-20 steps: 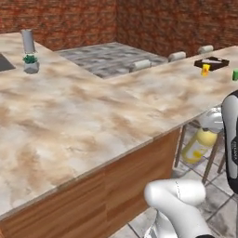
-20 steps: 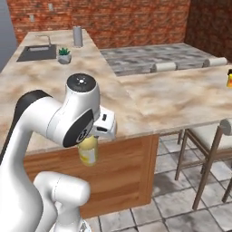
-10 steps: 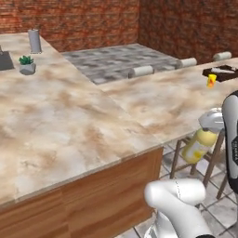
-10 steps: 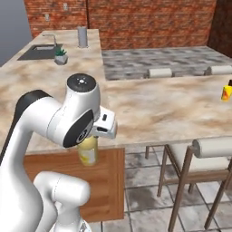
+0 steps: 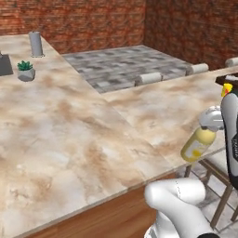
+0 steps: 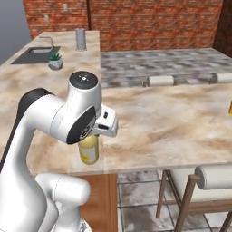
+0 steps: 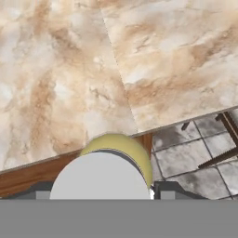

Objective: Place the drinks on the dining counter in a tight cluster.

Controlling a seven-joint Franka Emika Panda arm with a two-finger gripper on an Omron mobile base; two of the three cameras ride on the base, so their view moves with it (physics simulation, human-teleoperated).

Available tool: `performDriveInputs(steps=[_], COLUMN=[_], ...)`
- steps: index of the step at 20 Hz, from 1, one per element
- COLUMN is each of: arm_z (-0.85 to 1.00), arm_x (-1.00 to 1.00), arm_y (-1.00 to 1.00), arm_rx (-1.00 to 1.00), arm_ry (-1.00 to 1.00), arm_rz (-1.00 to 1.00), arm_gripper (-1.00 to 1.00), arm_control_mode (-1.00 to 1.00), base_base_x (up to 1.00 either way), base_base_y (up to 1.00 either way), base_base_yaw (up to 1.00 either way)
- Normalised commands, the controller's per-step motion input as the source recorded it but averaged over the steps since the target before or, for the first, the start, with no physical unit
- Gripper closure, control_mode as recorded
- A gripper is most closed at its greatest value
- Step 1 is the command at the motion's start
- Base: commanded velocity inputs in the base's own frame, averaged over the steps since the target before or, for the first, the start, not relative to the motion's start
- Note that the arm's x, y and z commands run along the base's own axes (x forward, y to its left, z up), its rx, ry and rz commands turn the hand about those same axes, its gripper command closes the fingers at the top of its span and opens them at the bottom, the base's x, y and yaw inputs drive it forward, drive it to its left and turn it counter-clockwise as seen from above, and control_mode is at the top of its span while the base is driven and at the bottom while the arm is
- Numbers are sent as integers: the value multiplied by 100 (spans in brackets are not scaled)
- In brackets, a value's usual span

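My gripper (image 7: 104, 191) is shut on the stubby yellow juice bottle (image 7: 126, 148), whose pale cap fills the space between the fingers. In the left base view the bottle (image 5: 198, 145) hangs tilted under the hand (image 5: 210, 121), just off the near edge of the dining counter (image 5: 93, 130). From the right base view the bottle (image 6: 89, 149) shows below the arm's big joint, at the edge of the counter (image 6: 172, 113). Looking down along the hand, the marbled top (image 7: 69, 69), its wood base and the tiled floor lie beneath the bottle.
Cushioned stools (image 5: 148, 78) line the counter's far edge, and another stool (image 6: 217, 177) stands on the near side. A potted plant (image 5: 26, 71) and a grey cylinder (image 5: 36, 43) sit far left by a sink (image 6: 34, 54). A small yellow thing (image 5: 227, 88) is far right.
The whole scene has shifted in both base views, so the base has moved along the counter. The arm keeps its pose and the yellow bottle stays in the gripper.
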Motion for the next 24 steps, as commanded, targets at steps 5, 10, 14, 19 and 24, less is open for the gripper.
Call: performDriveInputs(steps=[5, 10, 14, 19, 24], arm_z=[0, 0, 0, 0, 0], arm_x=[0, 0, 0, 0, 0], arm_y=[0, 0, 0, 0, 0], arm_rx=[0, 0, 0, 0, 0], arm_ry=[0, 0, 0, 0, 0], arm_rz=[0, 0, 0, 0, 0], arm_gripper=[100, 100, 100, 100, 100], arm_control_mode=[100, 100, 100, 100, 100], base_base_x=[28, 5, 6, 14, 13], base_base_y=[4, 0, 4, 3, 0], base_base_yaw=[0, 3, 11, 32, 33])
